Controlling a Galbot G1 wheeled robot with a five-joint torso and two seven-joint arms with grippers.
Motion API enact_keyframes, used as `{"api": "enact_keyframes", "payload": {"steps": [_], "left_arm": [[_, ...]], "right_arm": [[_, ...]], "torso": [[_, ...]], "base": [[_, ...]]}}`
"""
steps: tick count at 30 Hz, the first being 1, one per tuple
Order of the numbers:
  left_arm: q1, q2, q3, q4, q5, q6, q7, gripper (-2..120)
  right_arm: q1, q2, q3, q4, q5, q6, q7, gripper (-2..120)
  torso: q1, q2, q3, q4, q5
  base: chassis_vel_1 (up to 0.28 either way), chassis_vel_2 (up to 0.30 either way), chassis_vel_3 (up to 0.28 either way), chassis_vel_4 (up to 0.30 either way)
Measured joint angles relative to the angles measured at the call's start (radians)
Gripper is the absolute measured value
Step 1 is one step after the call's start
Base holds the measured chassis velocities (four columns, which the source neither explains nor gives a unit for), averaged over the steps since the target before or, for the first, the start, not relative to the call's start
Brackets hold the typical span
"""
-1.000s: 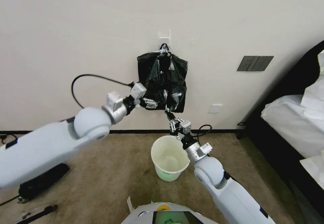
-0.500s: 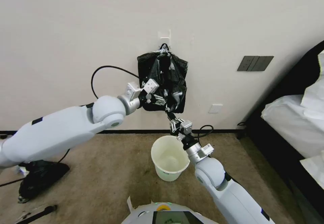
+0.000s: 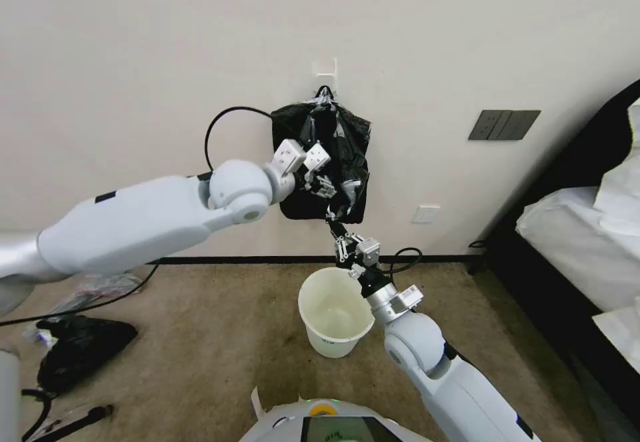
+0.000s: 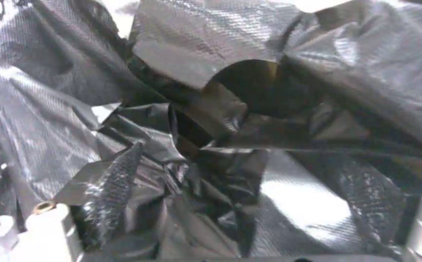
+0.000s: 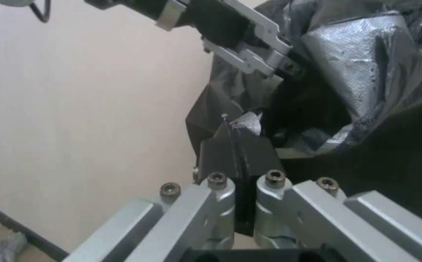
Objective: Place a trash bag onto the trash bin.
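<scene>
Trash bag [image 3: 320, 162] hangs above my right gripper [image 3: 331, 219], clamped on its bottom corner for peeling; left gripper [image 3: 325, 187] spread, pressed in front.

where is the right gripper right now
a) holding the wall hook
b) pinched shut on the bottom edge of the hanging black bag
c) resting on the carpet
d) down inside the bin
b: in the right wrist view the right gripper has its black pads pressed together on a fold at the lower edge of the trash bag, and in the head view it sits above the trash bin, not inside it.
</scene>
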Motion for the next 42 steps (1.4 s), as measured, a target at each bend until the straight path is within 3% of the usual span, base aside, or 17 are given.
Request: {"api": "enact_keyframes", "payload": {"steps": [6, 16, 25, 33, 36, 38, 39, 41, 42], "left_arm": [[-0.036, -0.012, 0.032, 0.004, -0.013, 0.05, 0.0, 69], [-0.037, -0.012, 0.042, -0.003, -0.028, 0.073, -0.013, 35], [-0.033, 0.013, 0.014, -0.043, -0.113, 0.108, -0.087, 0], [-0.003, 0.051, -0.017, -0.053, -0.125, 0.111, -0.104, 0], [0.041, 0.066, -0.056, -0.057, -0.116, 0.059, -0.111, 0], [0.108, 0.08, -0.118, -0.065, -0.085, -0.034, -0.115, 0], [0.108, 0.08, -0.118, -0.065, -0.085, -0.034, -0.115, 0], [0.212, 0.104, -0.212, -0.099, -0.071, -0.115, -0.13, 0], [0.212, 0.104, -0.212, -0.099, -0.071, -0.115, -0.13, 0]], "right_arm": [[0.0, -0.001, 0.005, 0.006, 0.009, 0.0, 0.0, 0], [0.005, -0.005, 0.006, 0.011, 0.024, 0.0, 0.0, 0], [0.019, -0.009, 0.013, 0.016, 0.05, -0.005, 0.006, 0], [0.025, -0.015, 0.024, 0.027, 0.072, -0.014, 0.01, 0], [0.019, -0.015, 0.027, 0.028, 0.072, -0.012, 0.01, 0], [0.014, -0.011, 0.028, 0.028, 0.071, -0.012, 0.01, 0], [0.014, -0.011, 0.028, 0.028, 0.071, -0.012, 0.01, 0], [0.011, -0.007, 0.027, 0.028, 0.07, -0.011, 0.011, 0], [0.011, -0.007, 0.027, 0.028, 0.07, -0.011, 0.011, 0]], "torso": [[0.0, 0.0, 0.0, 0.0002, 0.0], [0.0, 0.0, 0.0, 0.0001, -0.0002], [0.0, 0.0, 0.0, 0.0001, -0.0002], [0.0, 0.0, 0.0, 0.0002, -0.0002], [0.0, 0.0, 0.0, 0.0001, -0.0002], [0.0, 0.0, 0.0, 0.0, -0.0001], [0.0, 0.0, 0.0, 0.0, -0.0001], [0.0, 0.0, 0.0, 0.0, -0.0005], [0.0, 0.0, 0.0, 0.0, -0.0005]], "base": [[0.0, 0.0, 0.0, 0.0], [0.0, 0.0, 0.0, 0.0], [0.0, 0.0, 0.0, 0.0], [0.0, 0.0, 0.0, 0.0], [0.0, 0.0, 0.0, 0.0], [0.0, 0.0, 0.0, 0.0], [0.0, 0.0, 0.0, 0.0], [0.0, 0.0, 0.0, 0.0], [0.0, 0.0, 0.0, 0.0]]}}
